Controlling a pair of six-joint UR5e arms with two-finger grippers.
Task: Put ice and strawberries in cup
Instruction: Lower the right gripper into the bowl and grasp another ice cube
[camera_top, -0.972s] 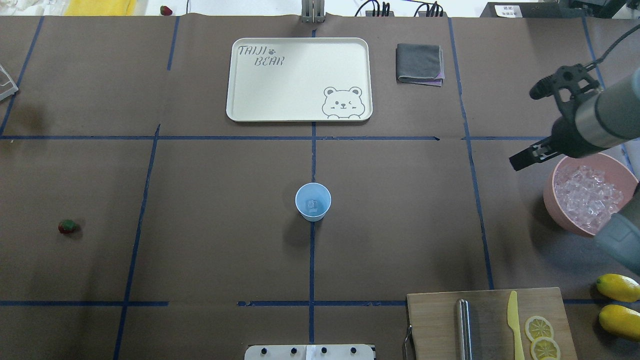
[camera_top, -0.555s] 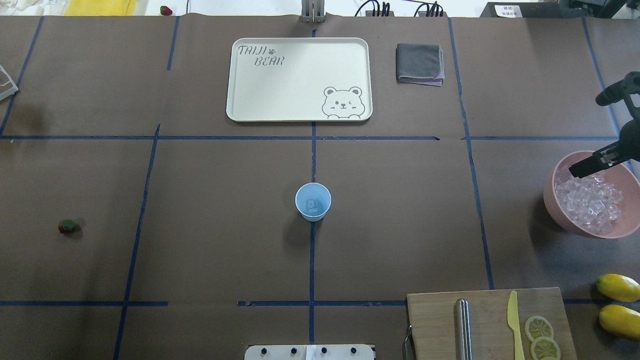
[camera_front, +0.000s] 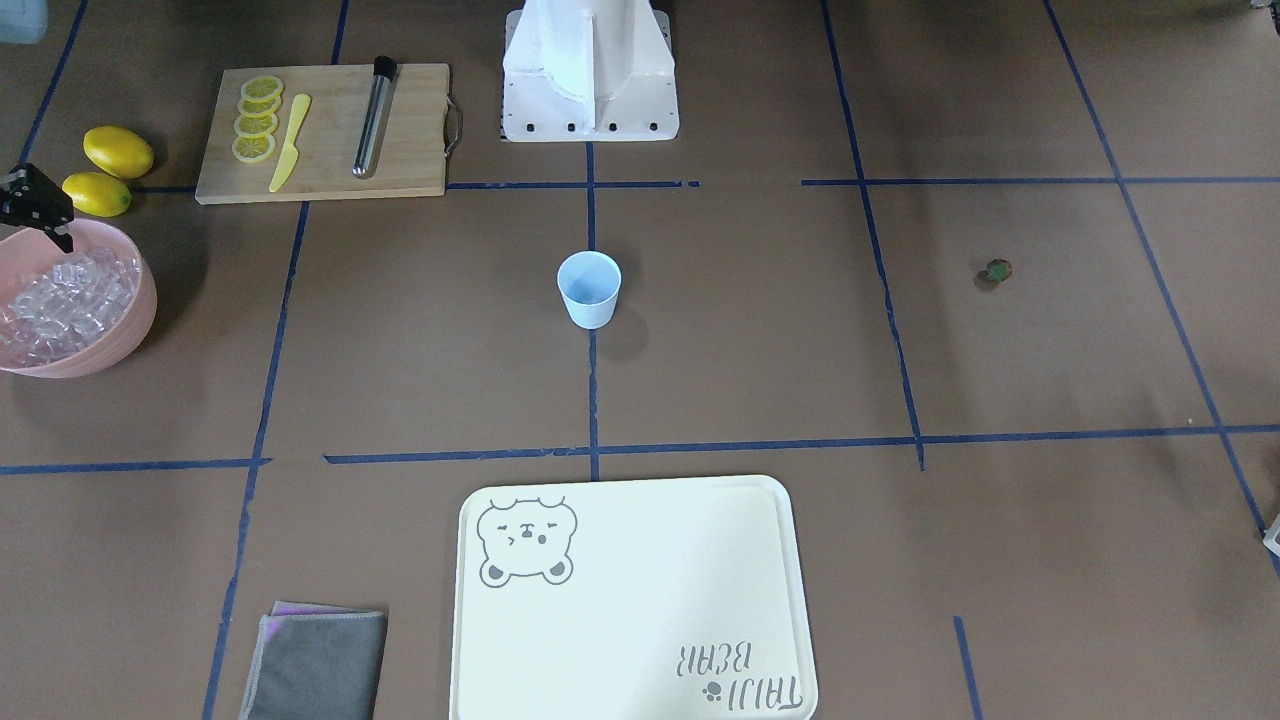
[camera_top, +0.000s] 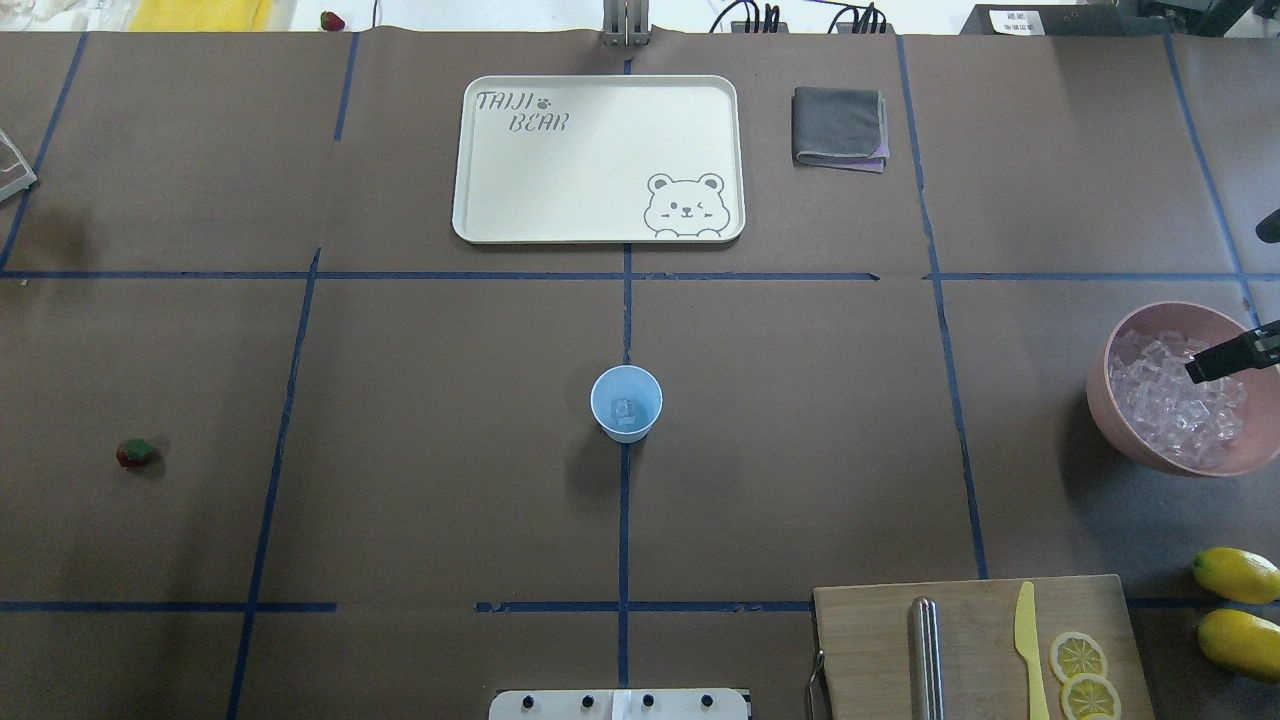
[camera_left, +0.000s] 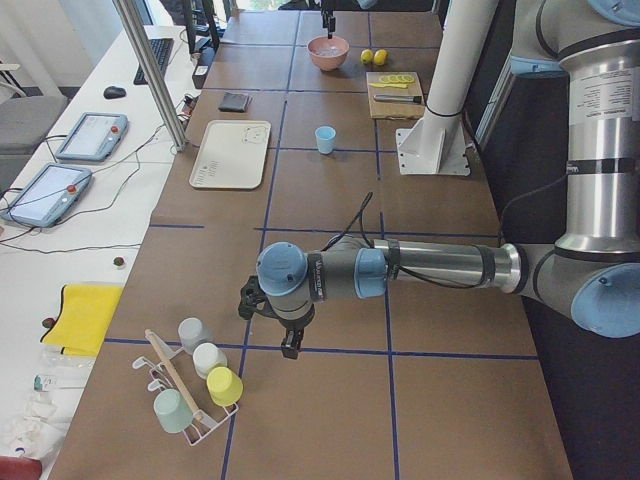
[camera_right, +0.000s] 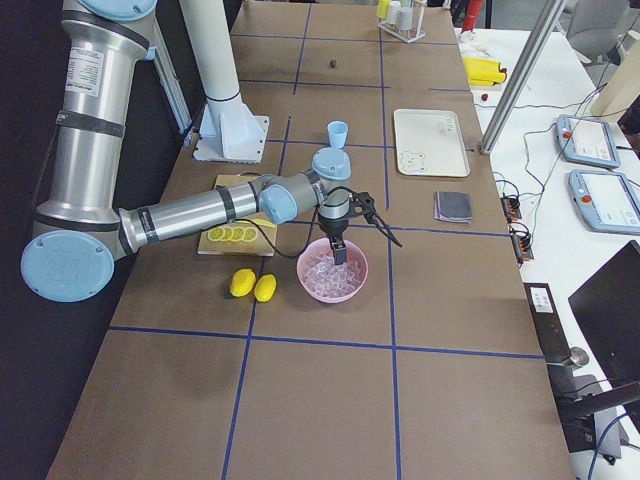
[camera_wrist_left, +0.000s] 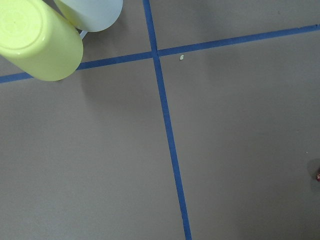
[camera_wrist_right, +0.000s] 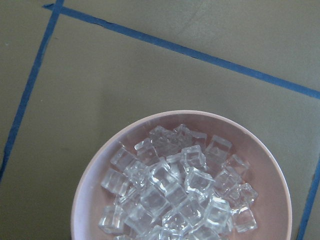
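The light blue cup (camera_top: 626, 402) stands upright at the table's middle with one ice cube (camera_top: 625, 409) in it. More ice (camera_top: 1175, 405) fills the pink bowl (camera_top: 1100, 385) at the right edge, and it also shows in the right wrist view (camera_wrist_right: 175, 190). My right gripper (camera_top: 1200, 370) hangs just above this ice, pointing down. Only a dark finger edge shows, so I cannot tell if it is open or shut. The strawberry (camera_top: 135, 453) lies alone at the far left. My left gripper (camera_left: 290, 350) hovers over the table's left end. I cannot tell its state.
A cream tray (camera_top: 600, 160) and a folded grey cloth (camera_top: 838, 128) lie at the back. A cutting board (camera_top: 870, 640) with a yellow knife, a steel tube and lemon slices is front right, beside two lemons (camera_top: 1235, 575). A rack of upturned cups (camera_left: 195, 385) stands by the left gripper.
My right gripper has moved right, from beside the bowl's left rim to over the ice. Most of the arm has left the overhead view. The cup and strawberry have not moved.
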